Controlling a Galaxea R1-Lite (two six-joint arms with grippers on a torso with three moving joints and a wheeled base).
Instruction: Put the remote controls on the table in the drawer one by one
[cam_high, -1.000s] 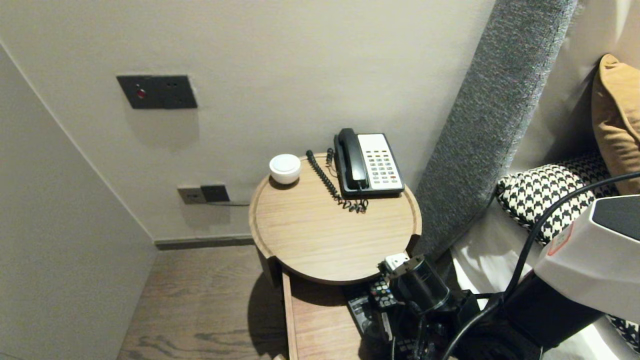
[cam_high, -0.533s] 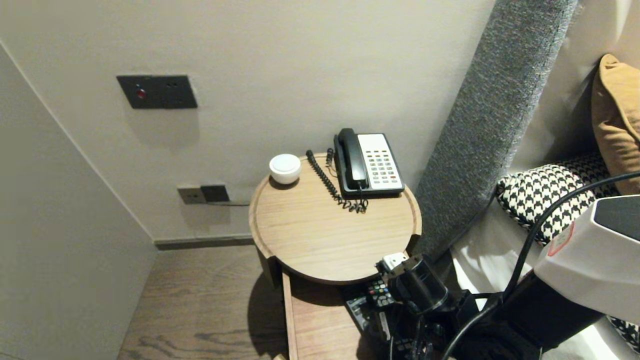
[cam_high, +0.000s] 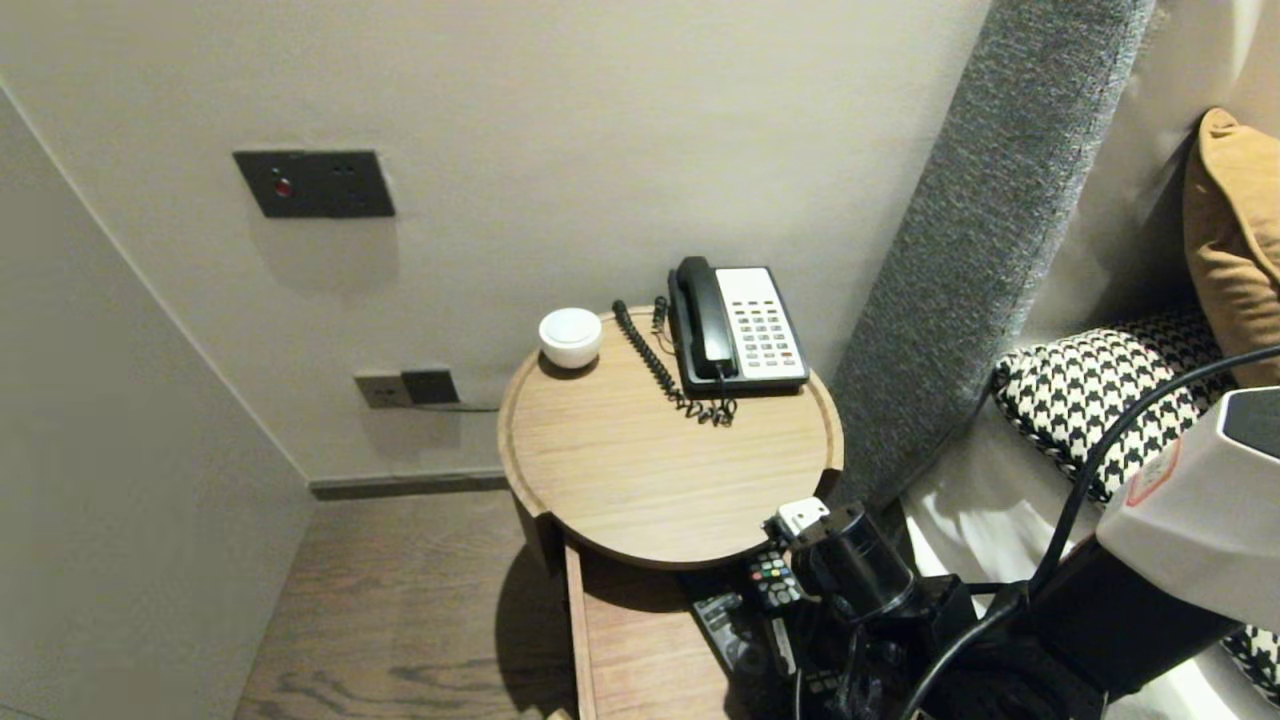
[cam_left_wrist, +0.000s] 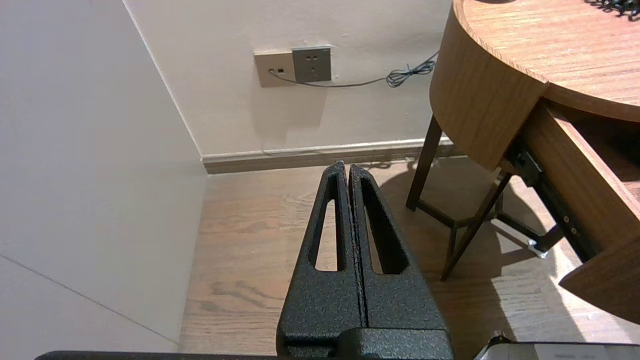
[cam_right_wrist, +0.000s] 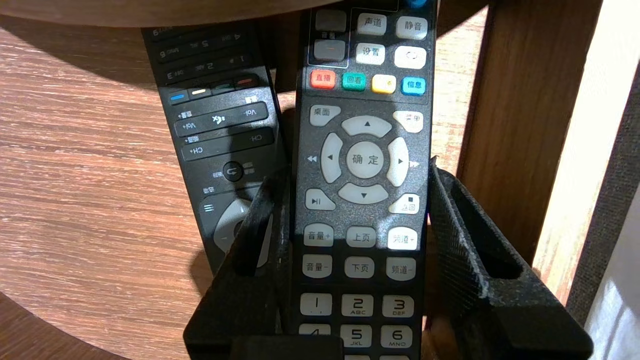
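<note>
Room is tight at the lower middle of the head view: the round table top (cam_high: 650, 555) overhangs the open drawer (cam_high: 630, 640), and a wooden upright (cam_right_wrist: 515, 125) stands close on the right. The right gripper (cam_right_wrist: 355, 172) reaches in low, fingers clamped on both long edges of the remote (cam_right_wrist: 362, 250). A second remote (cam_right_wrist: 220, 125) lies just left of it. The left gripper (cam_left_wrist: 348, 167) hangs parked, fingers pressed together, above the floor (cam_left_wrist: 240, 240).
</note>
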